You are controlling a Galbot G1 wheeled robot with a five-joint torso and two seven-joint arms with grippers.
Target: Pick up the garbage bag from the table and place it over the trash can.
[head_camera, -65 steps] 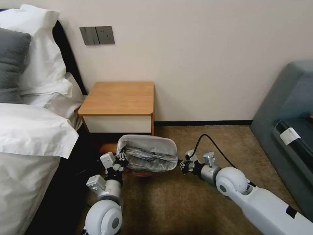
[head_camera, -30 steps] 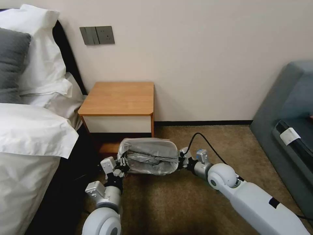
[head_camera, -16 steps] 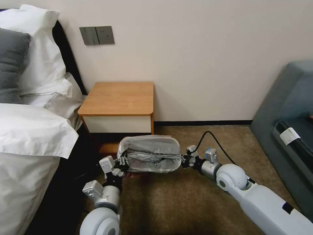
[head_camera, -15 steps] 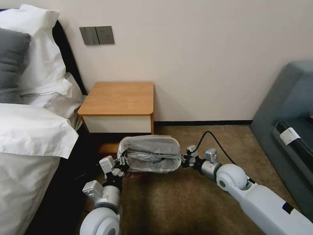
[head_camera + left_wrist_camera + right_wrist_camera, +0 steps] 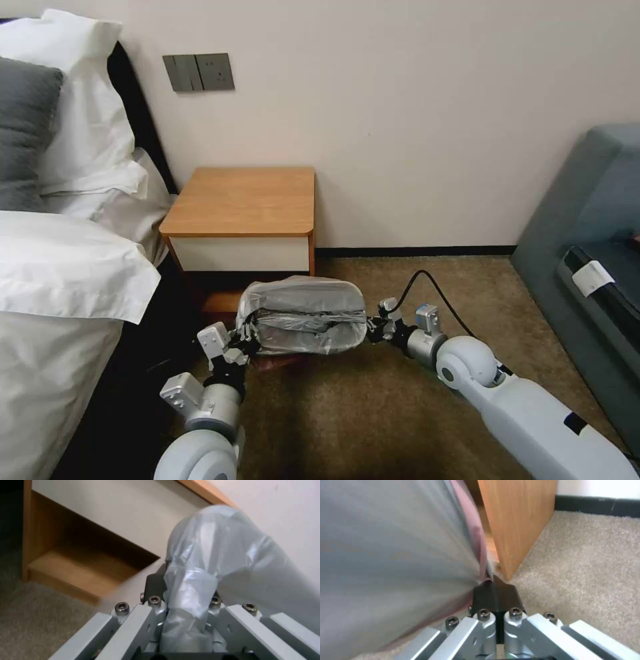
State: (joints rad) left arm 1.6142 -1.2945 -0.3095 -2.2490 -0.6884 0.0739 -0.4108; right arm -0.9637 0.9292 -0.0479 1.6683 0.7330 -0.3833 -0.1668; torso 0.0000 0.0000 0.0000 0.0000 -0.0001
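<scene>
Garbage bag (image 5: 303, 313): thin, crinkly, translucent grey plastic with pinkish-red edge, stretched wide and draped over the trash can just below frame centre; bin body almost wholly hidden under the film. Bag's 2 ends pulled taut sideways. Table (image 5: 243, 199): orange-brown wooden nightstand, bare rounded-corner top, white drawer front, low open shelf, left of centre against wall, directly behind bag.

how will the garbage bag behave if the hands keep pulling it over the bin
Probably floppy: the garbage bag crumples and bunches where the left hand pinches it. Likely very light, since the thin film spans to the right hand without sagging much. It may slip or tear, as the right hand nips only its pinkish edge.
</scene>
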